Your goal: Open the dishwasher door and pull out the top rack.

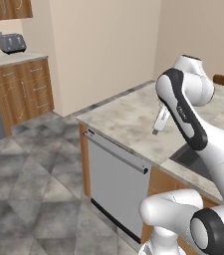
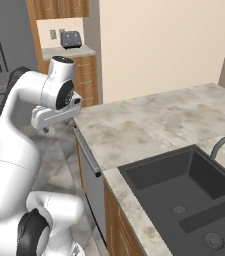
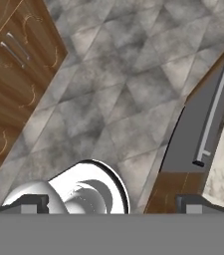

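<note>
One dishwasher door [image 1: 116, 182] is sitting shut under the marble surface [image 2: 154, 125], bar handle [image 1: 118, 149] along its top. Gripper [image 2: 45, 129] is hovering over the floor in front of the surface's edge, jaws spread wide, holding nothing. Double sink [image 2: 194, 192] is lying empty.

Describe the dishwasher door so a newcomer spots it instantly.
Find the marble counter with the dark sink. Under its front edge, the dishwasher door is the flat silver-grey panel, shut, between brown wooden cabinet fronts. Unlike them, it carries one long horizontal bar handle along its top.
</note>
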